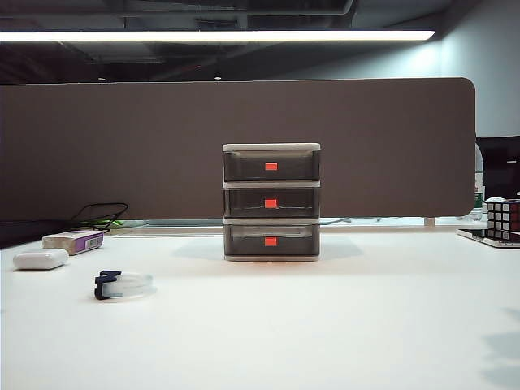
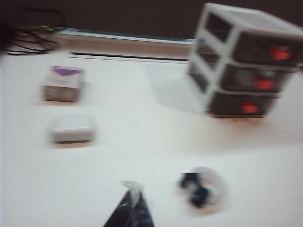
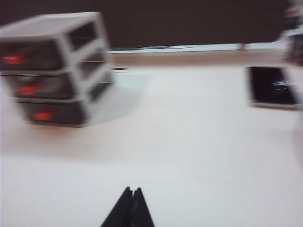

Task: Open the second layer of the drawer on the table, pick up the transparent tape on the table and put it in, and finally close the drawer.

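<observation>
While both arms hang above the table, neither shows in the exterior view. Drawer unit sits at centre, all three layers flush; second layer closed. Tape lies flat at 8 o'clock from the unit, apart from it, cutter end to the left. White case and purple box sit further out at 9. Left gripper pinched closed, empty, near the tape. Right gripper closed too, holding nothing.
</observation>
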Robot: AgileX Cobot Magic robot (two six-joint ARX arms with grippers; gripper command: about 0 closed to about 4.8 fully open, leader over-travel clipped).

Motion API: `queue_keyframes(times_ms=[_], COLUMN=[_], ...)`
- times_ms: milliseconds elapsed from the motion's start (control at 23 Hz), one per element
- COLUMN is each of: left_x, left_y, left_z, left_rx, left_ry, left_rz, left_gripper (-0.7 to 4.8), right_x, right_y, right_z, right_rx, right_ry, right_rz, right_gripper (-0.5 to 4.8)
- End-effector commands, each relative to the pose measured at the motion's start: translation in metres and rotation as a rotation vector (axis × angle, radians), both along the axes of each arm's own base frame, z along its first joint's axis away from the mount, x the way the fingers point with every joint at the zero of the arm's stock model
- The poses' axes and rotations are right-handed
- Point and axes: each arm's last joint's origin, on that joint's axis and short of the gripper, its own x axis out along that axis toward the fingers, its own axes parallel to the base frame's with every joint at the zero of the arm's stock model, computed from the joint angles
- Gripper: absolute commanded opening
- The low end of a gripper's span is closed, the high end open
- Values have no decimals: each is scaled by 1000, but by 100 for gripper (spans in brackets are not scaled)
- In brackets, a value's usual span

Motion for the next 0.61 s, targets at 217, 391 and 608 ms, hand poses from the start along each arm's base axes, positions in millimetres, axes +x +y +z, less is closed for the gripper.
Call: queue_keyframes(times_ms=[217, 391, 608], left_x=[-4, -4, -5], left_y=[-8, -9, -15], left_z=[6, 8, 10], left_rx=[-245, -252, -321], left_ry=[63, 51, 82], left_rz=[-293, -315, -379], left_gripper=[-1, -1, -3], right_x=[-4, -5, -6], right_y=[11, 12, 13], right_z=[-2, -1, 0], right_rx=[189, 196, 294], right_ry=[71, 67, 113], right_rz=[397, 439, 462], right_gripper=[-4, -4, -4])
